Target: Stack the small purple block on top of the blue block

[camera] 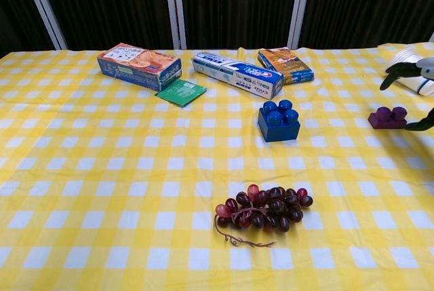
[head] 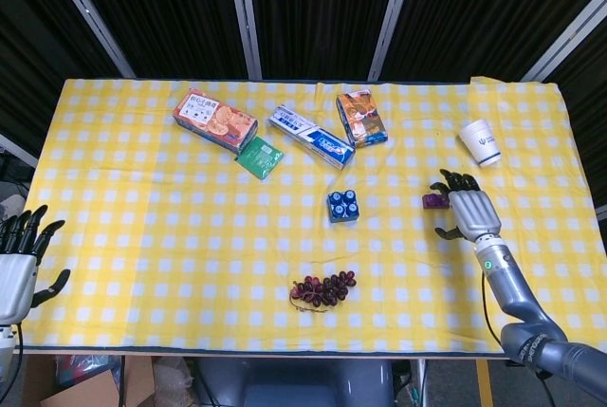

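Purple and small, the knobbly plastic block [head: 435,201] sits on the yellow checked cloth [head: 142,227], right of the blue knobbly plastic block [head: 343,205]. The right hand [head: 467,212] hovers just beside it, fingers wide, holding nothing. A clumsy poke could push the knobbly block away.

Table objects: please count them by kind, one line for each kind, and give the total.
Boxes: 3 (biscuit box, toothpaste box, orange snack box)
Building blocks: 2 (blue block, small purple block)
Green packet: 1
Paper cup: 1
Bunch of grapes: 1
Total: 8
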Controlling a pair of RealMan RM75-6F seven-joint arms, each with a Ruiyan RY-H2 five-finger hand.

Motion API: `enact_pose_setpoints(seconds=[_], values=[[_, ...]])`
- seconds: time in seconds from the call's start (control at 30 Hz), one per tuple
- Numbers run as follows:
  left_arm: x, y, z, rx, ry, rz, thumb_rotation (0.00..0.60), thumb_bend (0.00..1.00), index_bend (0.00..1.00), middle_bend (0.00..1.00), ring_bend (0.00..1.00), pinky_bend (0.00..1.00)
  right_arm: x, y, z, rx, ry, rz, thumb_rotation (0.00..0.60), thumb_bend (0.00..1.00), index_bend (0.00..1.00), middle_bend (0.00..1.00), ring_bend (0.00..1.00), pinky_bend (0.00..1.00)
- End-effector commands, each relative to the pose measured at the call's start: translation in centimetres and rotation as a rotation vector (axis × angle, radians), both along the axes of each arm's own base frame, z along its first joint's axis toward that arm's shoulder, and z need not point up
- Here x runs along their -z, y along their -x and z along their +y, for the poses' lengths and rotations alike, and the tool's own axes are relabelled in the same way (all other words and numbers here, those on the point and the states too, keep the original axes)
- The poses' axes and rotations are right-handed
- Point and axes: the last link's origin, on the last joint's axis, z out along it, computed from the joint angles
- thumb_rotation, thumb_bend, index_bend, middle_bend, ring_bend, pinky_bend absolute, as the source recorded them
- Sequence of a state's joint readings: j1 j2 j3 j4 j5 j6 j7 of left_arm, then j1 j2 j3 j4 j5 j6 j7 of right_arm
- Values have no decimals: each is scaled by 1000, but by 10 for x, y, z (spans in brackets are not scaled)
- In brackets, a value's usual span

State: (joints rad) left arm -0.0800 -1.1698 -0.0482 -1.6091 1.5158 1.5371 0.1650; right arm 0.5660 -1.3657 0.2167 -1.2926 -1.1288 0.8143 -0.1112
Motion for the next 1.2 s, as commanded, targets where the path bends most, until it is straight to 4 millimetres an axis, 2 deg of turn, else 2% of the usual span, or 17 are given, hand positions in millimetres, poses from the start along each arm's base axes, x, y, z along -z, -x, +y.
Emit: enact_pose_setpoints(seconds=[0.03,0.57,1.0,1.2], values=[[-2,1,0,-6,-10,4,600,315,159,0,0,50,6,1,-9,12,-10,9,600,286,235,0,0,0],[4,3,1,-42,-20,46,600,315,159,0,0,50,21,14,-43,48,-44,41,600,286,300,0,0,0],[11,1,5,-54,-8,70,600,315,159,0,0,50,33,30,-50,76,-65,47,600,286,360,0,0,0],[13,2,7,-63,-4,72,600,315,159,0,0,50,31,36,-52,86,-57,40,600,286,399,0,0,0]])
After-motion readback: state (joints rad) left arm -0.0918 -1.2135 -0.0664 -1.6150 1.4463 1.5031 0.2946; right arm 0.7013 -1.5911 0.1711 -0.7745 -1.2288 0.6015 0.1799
